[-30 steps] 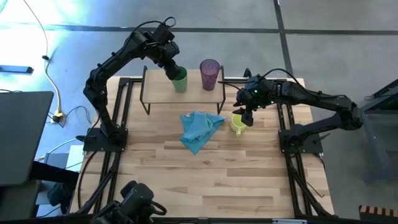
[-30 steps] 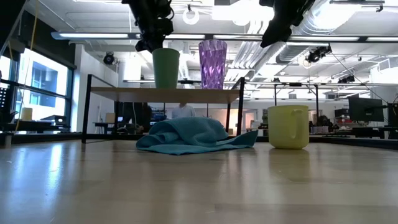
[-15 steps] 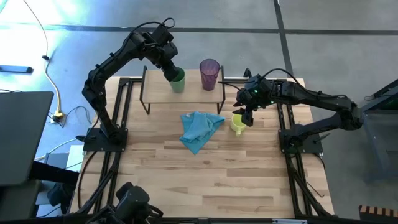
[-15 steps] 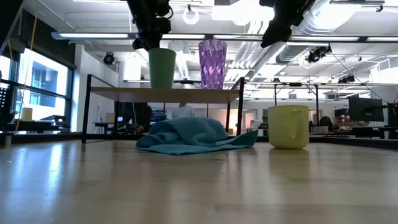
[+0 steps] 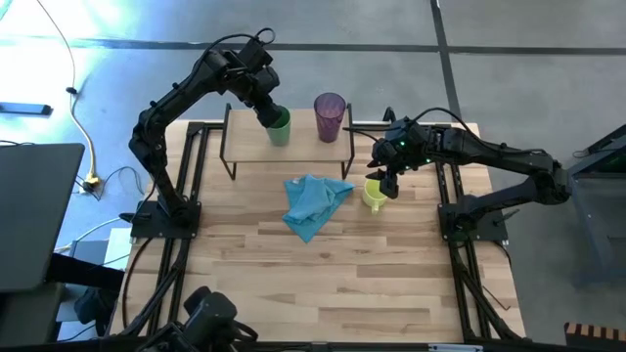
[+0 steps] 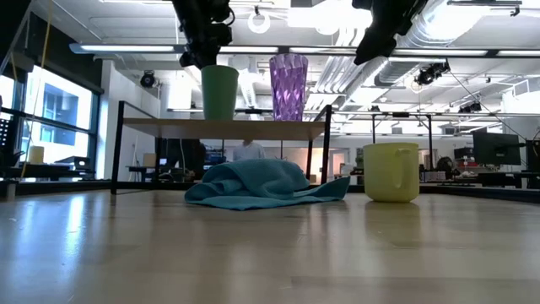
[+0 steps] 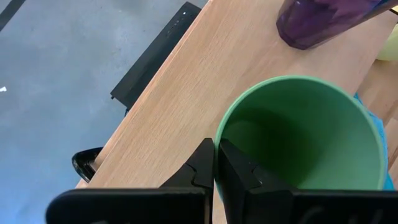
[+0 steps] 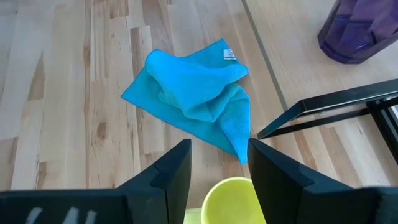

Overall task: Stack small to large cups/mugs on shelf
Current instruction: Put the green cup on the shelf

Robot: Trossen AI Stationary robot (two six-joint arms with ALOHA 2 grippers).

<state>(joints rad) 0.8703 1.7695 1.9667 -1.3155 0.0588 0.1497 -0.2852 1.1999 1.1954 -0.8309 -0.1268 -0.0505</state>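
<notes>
High view: I'm counting three vessels. Left gripper is pinching the green cup rim on the shelf beside the purple tumbler; right gripper, spread, is hovering over the yellow mug on the slatted table; one blue cloth.

Your wooden table holds blue cloth, yellow mug, shelf bearing 2 cups, green, purple

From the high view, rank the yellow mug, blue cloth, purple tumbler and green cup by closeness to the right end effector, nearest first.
1. Yellow mug: on the table directly under the open right end effector.
2. Blue cloth and purple tumbler: too close to call; the cloth lies mid-table, the tumbler stands on the shelf.
3. Green cup: on the shelf, its rim pinched by the left end effector.
</notes>
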